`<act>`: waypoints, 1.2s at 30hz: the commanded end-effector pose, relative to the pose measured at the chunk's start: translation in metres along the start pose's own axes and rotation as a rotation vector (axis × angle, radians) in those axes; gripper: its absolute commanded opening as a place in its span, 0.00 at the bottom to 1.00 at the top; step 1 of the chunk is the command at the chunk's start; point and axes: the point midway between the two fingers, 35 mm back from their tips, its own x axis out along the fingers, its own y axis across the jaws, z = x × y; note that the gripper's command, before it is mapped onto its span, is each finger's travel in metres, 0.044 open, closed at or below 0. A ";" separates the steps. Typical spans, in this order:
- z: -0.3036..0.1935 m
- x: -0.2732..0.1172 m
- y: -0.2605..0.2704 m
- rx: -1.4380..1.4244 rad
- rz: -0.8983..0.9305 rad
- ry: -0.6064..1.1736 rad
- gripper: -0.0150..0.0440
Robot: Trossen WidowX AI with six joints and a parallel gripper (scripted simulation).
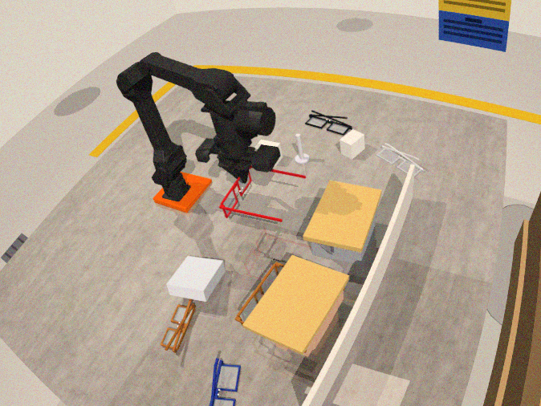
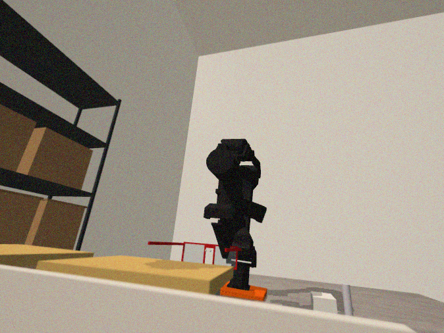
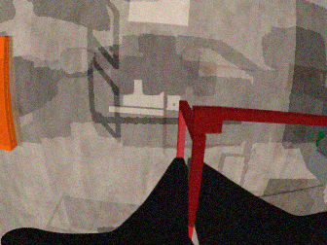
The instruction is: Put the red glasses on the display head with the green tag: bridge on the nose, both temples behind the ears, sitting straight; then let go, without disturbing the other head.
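Observation:
My gripper (image 1: 244,178) (image 2: 226,255) (image 3: 184,166) is shut on the red glasses (image 1: 251,213) (image 2: 195,243) (image 3: 263,114) at one end of the front frame. They hang in the air with both temples open, pointing towards the farther yellow-topped stand in the top view. The blue-grey head (image 1: 338,252) (image 3: 318,162) is mostly hidden under that stand's top; a green patch (image 3: 320,138) shows beside it in the wrist view. The other head (image 1: 322,335), skin-coloured, is mostly hidden under the nearer yellow top. Nose and ears are hidden in the top and exterior views.
Yellow tops (image 1: 345,213) (image 1: 298,301) cover the heads; a pale wall (image 1: 371,279) (image 2: 143,301) runs behind them. Orange-brown glasses (image 1: 258,294) are at the nearer head. A white box (image 1: 196,277), a white post (image 1: 299,146), black glasses (image 1: 327,122) and blue glasses (image 1: 215,379) stand or lie around.

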 end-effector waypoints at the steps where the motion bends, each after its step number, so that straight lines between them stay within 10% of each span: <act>1: 0.000 0.005 0.001 0.000 0.002 -0.011 0.25; 36: 0.001 0.037 0.001 0.000 0.005 -0.012 0.25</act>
